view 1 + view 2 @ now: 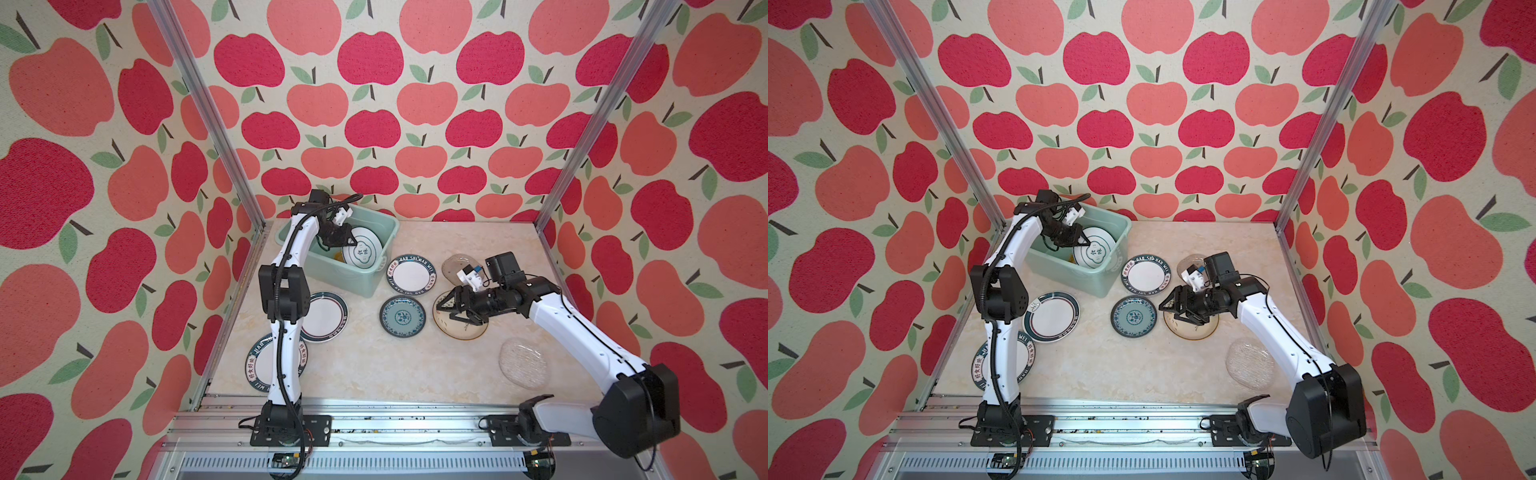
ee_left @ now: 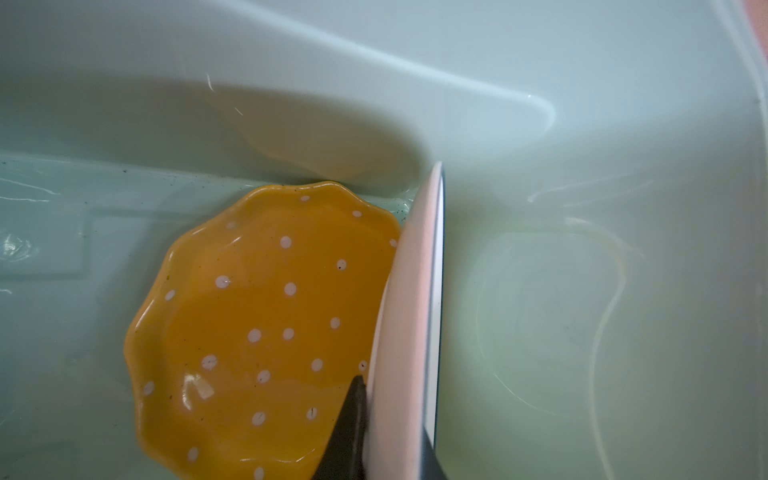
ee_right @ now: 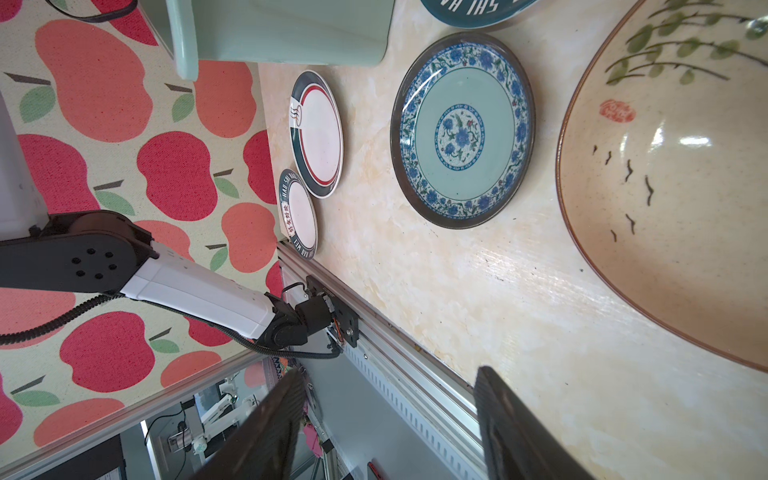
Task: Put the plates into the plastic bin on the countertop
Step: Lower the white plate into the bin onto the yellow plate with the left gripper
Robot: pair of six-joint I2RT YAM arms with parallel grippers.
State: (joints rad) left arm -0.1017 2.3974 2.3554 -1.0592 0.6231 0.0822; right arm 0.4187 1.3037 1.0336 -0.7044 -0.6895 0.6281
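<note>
One white, green-rimmed ceramic plate (image 1: 365, 254), surely stiff, slick and breakable, is clamped at its rim in my left gripper (image 1: 353, 242); my right gripper (image 1: 456, 310) has its jaws standing apart.

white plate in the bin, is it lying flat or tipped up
Tipped up. The white plate is tilted steeply in the plastic bin, pinched by the left gripper, beside the yellow plate lying flat.
</note>
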